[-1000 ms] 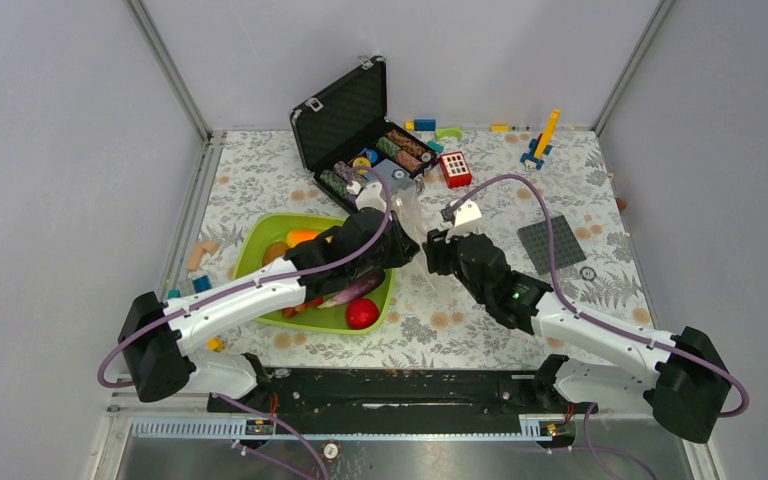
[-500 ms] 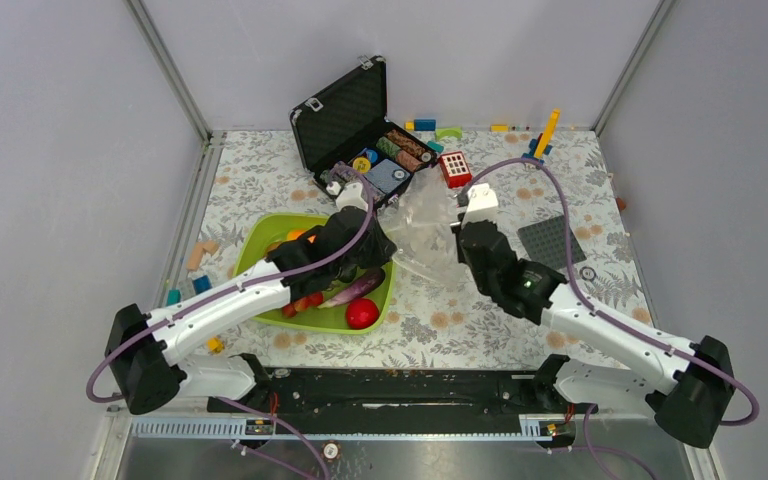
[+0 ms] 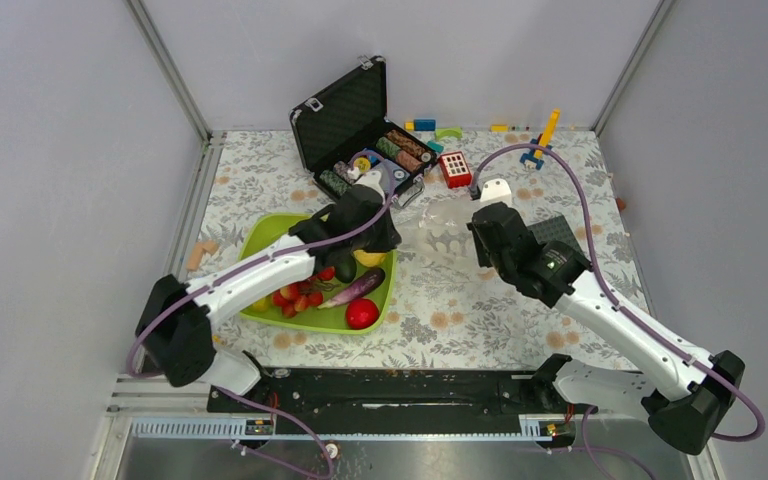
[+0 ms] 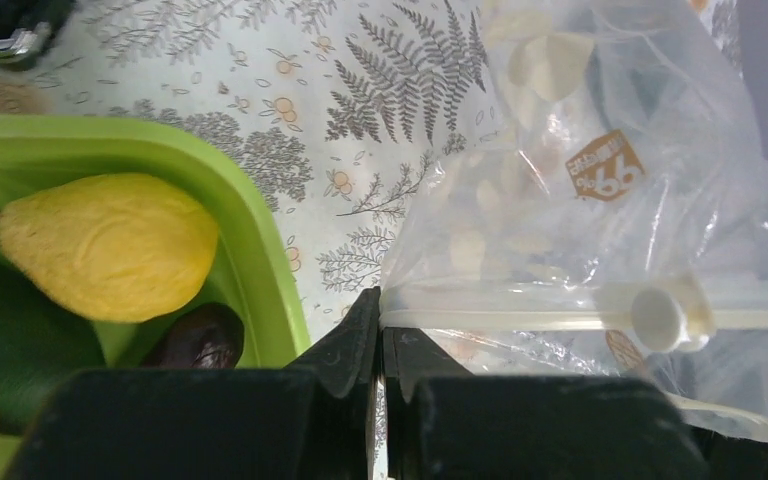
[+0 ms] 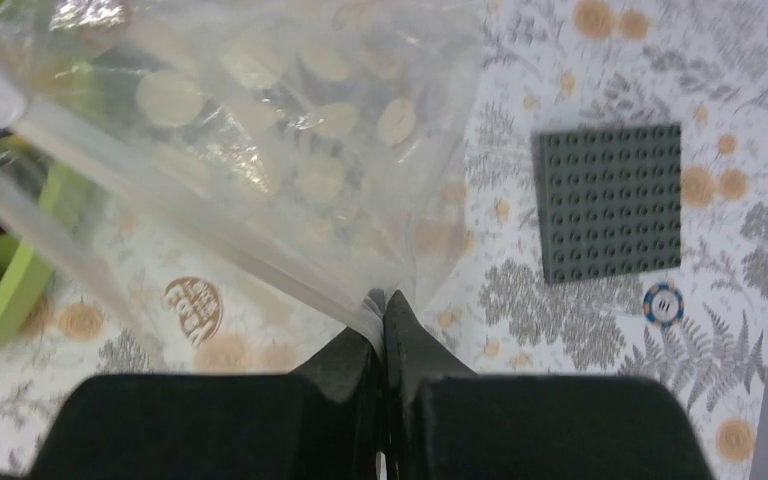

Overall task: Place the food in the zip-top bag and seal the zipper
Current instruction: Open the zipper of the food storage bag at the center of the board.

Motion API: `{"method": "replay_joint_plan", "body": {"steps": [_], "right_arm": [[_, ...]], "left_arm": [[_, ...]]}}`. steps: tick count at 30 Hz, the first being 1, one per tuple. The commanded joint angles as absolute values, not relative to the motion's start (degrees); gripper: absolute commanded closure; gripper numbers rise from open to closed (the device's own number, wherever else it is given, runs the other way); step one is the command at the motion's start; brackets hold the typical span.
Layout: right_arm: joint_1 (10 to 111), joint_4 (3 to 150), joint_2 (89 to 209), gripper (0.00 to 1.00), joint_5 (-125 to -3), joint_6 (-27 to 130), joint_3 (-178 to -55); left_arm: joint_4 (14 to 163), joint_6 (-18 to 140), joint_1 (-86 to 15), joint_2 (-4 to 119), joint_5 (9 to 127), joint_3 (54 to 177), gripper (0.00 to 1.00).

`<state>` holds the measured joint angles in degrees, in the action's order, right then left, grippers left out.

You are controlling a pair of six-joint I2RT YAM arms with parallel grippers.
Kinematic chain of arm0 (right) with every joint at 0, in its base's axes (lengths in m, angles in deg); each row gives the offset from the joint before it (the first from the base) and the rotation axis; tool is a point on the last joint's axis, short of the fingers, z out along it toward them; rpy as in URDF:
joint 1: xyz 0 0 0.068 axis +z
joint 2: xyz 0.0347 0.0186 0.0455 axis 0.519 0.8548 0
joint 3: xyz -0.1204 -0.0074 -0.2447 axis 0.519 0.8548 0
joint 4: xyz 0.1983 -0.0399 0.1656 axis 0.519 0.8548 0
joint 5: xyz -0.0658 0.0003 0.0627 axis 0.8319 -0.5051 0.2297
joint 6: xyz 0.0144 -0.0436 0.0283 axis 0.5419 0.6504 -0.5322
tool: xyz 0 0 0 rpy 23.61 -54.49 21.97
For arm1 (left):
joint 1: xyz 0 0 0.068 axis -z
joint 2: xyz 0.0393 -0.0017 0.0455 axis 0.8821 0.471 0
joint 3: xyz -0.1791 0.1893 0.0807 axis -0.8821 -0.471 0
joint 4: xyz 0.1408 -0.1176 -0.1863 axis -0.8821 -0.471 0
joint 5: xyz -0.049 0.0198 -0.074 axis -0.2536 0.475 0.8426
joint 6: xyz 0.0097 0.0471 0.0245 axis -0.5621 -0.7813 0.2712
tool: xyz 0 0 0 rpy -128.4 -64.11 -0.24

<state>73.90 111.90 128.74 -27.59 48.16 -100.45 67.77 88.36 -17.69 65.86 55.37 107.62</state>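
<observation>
- Got the left gripper [image 4: 380, 312] pinched fully shut on the end of the zipper [image 4: 520, 318], right at one corner of the zip-top bag [image 4: 580, 190].
- Same deal on the right gripper [image 5: 382, 305]: clamped tight on the bag's opposite corner, with plastic bunched between the tips.
- Holding the bag stretched between the two grippers, just right of the green tray [image 3: 256, 243]. Can't tell whether its bottom touches the floral tablecloth [image 3: 460, 310].
- Seeing a round white slider [image 4: 665, 318] on the zipper strip, partway along from the left tips.
- Finding all the food in the tray: yellow fruit [image 4: 110, 245] against the rim nearest the bag, dark green avocado [image 3: 345, 268] beside it, purple eggplant [image 3: 355, 288] just in front, red berry cluster [image 3: 295, 298] further left, and red apple [image 3: 362, 313] at the near right corner.
- Spotting an open black case [image 3: 340, 120] of poker chips [image 3: 405, 150] behind the tray.
- Also a grey baseplate [image 5: 610, 200] flat on the cloth right of the bag, with one loose chip [image 5: 665, 302] just beside it.
</observation>
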Motion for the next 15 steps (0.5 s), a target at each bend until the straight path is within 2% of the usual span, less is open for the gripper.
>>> {"method": "replay_joint_plan", "body": {"steps": [1, 4, 6, 11, 15], "right_arm": [[71.5, 127.5, 124.5, 1.0, -30.6, 44.4, -105.5], [71.6, 127.7, 122.8, 1.0, -35.6, 43.6, -105.0], [71.6, 126.7, 122.8, 1.0, -36.7, 43.5, -104.1], [71.6, 127.3, 127.7, 1.0, -34.7, 41.2, -104.6], [71.6, 128.7, 131.7, 1.0, -30.1, 39.7, -105.8]], "left_arm": [[65.6, 83.5, -20.0, 71.1, 58.4, 111.4, 1.0], [69.9, 83.3, -19.0, 73.9, 64.2, 113.0, 0.98], [70.4, 83.3, -18.2, 75.9, 66.1, 115.0, 0.92], [70.9, 82.9, -16.9, 78.4, 73.4, 117.5, 0.67], [71.6, 82.6, -16.7, 75.2, 75.9, 115.3, 0.39]]}}
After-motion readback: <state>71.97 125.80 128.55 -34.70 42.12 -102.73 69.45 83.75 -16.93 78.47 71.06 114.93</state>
